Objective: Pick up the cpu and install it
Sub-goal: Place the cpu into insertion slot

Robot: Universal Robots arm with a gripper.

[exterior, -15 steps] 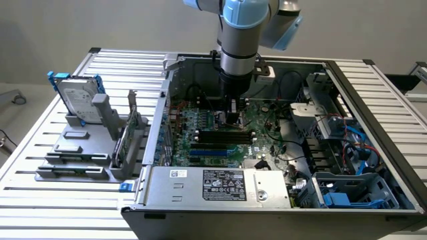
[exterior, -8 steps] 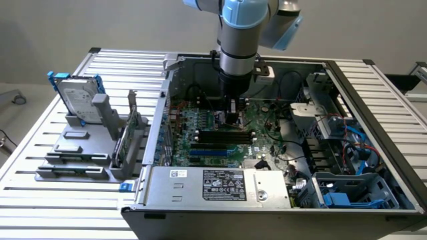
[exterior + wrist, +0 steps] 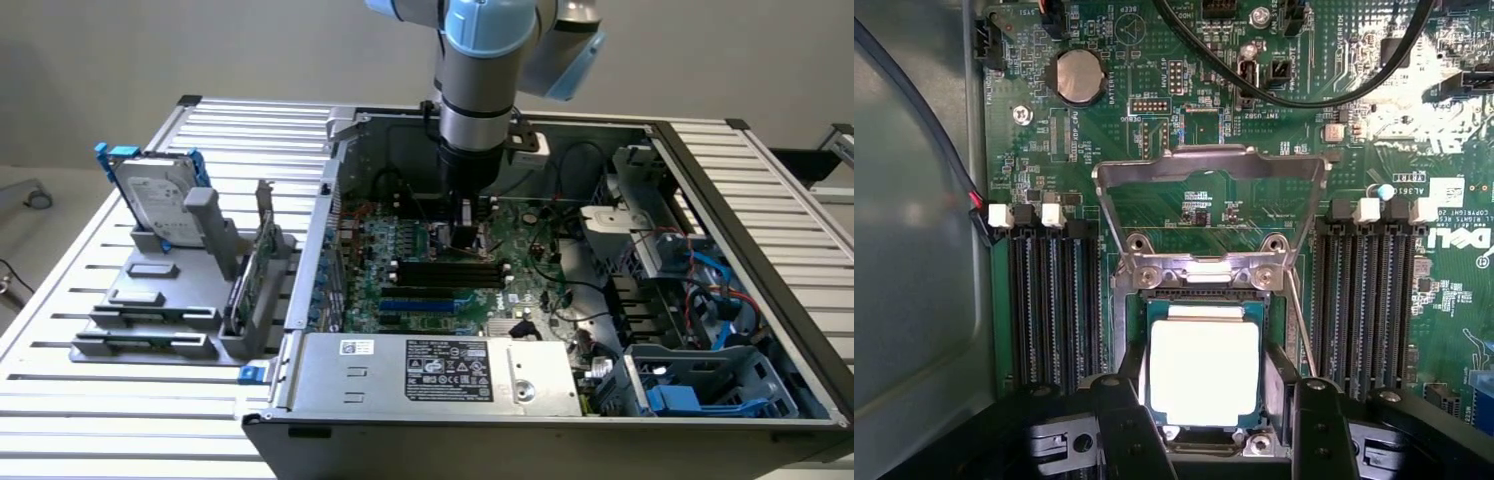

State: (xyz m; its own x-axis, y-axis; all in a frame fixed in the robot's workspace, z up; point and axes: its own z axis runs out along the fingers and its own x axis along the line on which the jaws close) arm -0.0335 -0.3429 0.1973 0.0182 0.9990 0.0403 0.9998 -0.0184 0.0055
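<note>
Two fingers (image 3: 1122,415) of the gripper (image 3: 1216,395) flank the cpu (image 3: 1204,370), pressed against its opposite edges: you read the jaws as clamped on the chip. The cpu lies at the socket (image 3: 1199,294), just beside the raised load plate (image 3: 1204,165), between two banks of memory slots (image 3: 1049,300). Whether it is seated you cannot tell. The exterior view places the gripper (image 3: 465,232) inside the open computer case (image 3: 601,122).

The cpu (image 3: 1204,372) lies flat in its socket (image 3: 1204,296), the pincer (image 3: 1220,405) astride it, an open hinged frame (image 3: 1209,172) just beside the cpu
</note>
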